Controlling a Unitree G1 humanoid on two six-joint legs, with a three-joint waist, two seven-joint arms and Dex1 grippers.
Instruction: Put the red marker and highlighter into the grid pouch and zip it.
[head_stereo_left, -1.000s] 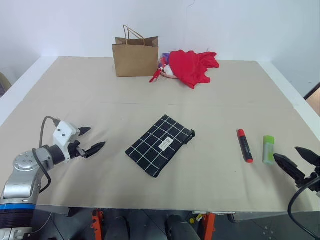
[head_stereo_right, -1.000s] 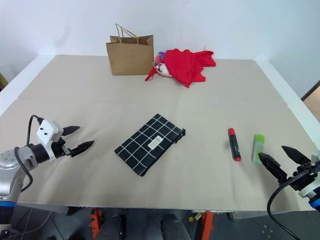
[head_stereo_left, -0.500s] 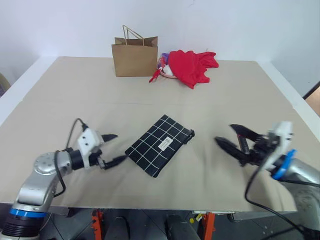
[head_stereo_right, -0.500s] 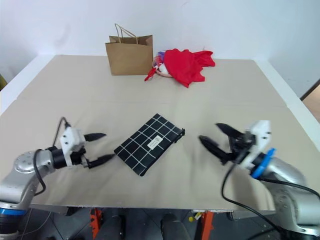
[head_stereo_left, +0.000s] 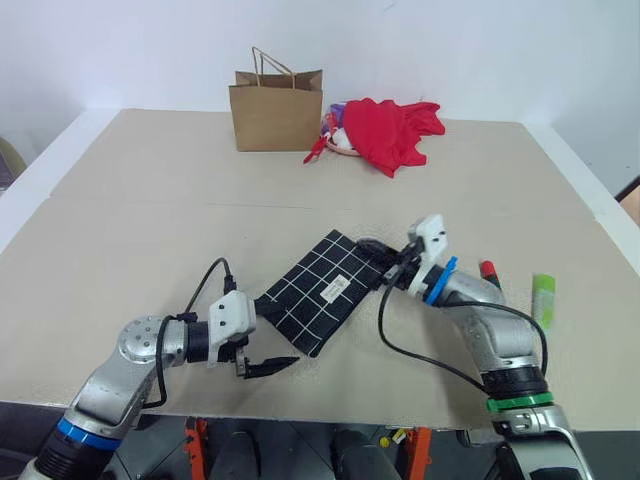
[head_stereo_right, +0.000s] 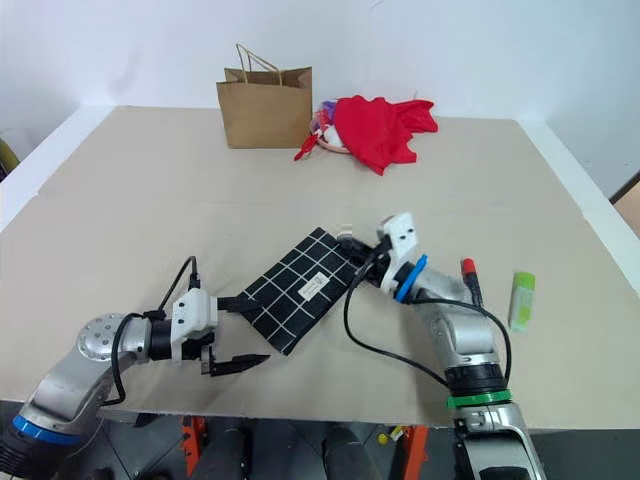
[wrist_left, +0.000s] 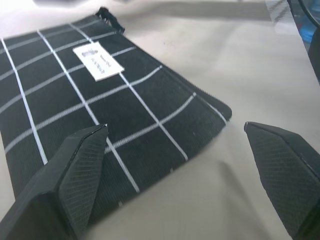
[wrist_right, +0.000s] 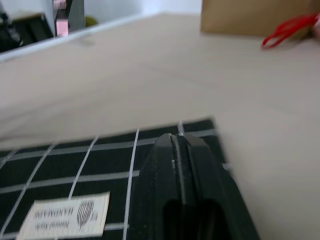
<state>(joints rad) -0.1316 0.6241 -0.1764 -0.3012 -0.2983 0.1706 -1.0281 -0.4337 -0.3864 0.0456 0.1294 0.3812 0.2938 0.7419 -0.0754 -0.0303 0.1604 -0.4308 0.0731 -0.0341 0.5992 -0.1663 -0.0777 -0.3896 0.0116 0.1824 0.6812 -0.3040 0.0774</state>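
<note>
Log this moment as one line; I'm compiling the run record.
left fingers: open, straddling black white-grid fabric pouch corner | right fingers: shut at pouch's zipper end | red-capped marker, light green highlighter: on table

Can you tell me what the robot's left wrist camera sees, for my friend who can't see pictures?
Two black fingers of the open left gripper reach around the corner of the grid pouch, black with white lines, lying flat on a beige table. A small white label sits on it.

The right gripper's fingers, pressed together, lie over the grid pouch, perhaps touching it.
</note>
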